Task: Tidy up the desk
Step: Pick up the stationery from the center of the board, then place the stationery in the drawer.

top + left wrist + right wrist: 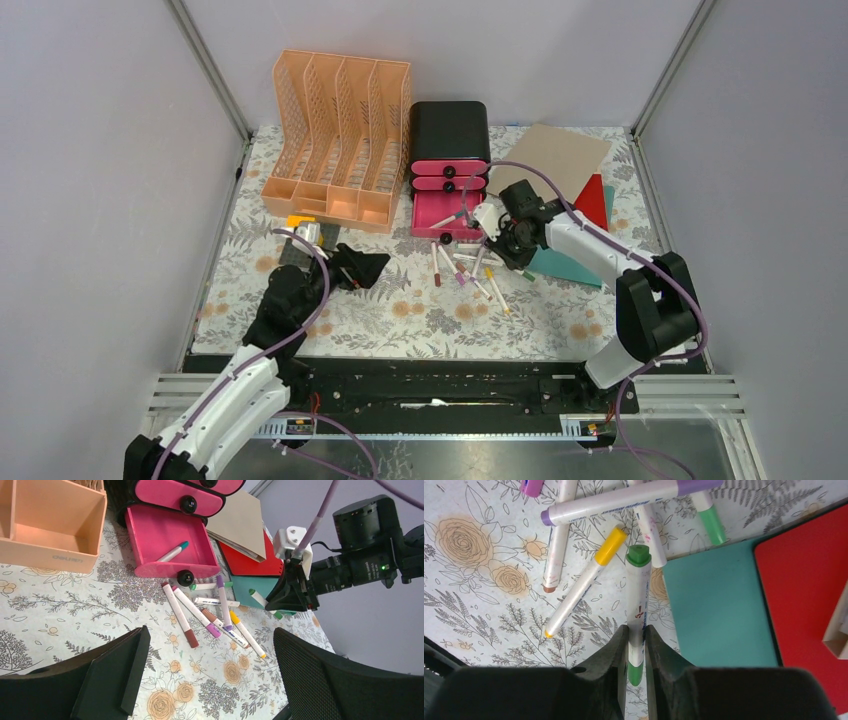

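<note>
Right tool around green marker, lengthwise

From above I see an orange file rack at eleven o'clock, with a black drawer box just beside it at its three o'clock. The lowest pink drawer stands open, and a teal-capped marker lies in it. Loose markers lie scattered at the drawer's six o'clock. Among them is a green marker, with a yellow-capped marker at its five o'clock. A brown folder, a red folder and a teal folder overlap at two o'clock.
</note>
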`<move>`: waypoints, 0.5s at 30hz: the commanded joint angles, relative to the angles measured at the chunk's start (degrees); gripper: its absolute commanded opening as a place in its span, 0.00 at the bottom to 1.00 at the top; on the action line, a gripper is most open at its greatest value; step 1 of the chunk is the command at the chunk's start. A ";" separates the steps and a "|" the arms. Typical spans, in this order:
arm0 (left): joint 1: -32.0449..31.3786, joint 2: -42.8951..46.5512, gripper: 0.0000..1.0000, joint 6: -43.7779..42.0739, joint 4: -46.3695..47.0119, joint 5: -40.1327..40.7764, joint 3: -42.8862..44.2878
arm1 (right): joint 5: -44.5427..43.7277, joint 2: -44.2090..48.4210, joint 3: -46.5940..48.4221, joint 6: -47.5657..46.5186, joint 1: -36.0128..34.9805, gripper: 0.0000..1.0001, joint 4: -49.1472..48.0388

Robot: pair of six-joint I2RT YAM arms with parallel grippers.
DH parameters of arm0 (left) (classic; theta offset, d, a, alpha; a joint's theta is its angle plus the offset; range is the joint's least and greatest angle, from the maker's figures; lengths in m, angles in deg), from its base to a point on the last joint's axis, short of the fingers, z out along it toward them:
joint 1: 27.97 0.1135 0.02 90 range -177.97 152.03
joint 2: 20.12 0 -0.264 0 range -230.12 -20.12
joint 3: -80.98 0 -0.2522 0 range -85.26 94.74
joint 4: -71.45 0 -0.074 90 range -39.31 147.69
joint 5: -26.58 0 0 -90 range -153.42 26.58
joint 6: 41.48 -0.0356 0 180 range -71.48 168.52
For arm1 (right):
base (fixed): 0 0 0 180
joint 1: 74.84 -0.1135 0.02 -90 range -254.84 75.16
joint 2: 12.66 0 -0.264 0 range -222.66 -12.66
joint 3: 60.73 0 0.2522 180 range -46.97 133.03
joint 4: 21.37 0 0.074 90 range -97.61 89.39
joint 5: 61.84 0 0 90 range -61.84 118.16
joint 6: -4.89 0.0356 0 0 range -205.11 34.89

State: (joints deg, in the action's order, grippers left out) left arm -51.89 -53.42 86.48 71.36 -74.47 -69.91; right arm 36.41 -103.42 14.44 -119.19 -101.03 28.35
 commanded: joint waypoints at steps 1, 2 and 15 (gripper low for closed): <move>0.19 1.15 0.99 -0.32 0.99 -0.15 0.76 | -0.32 1.53 6.56 -4.62 0.14 0.00 2.29; 0.22 1.13 0.99 -0.14 1.78 -1.10 0.36 | -0.90 1.11 8.46 -5.46 0.12 0.00 2.62; 0.25 2.59 0.99 1.30 3.43 -5.96 -1.85 | -11.18 -16.13 34.20 -12.45 -7.37 0.00 1.53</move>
State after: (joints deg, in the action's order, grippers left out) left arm -51.89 -52.33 87.27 72.35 -78.49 -70.93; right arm 30.94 -114.41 44.01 -128.44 -104.47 30.12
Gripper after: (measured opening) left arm 0.987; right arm 0.214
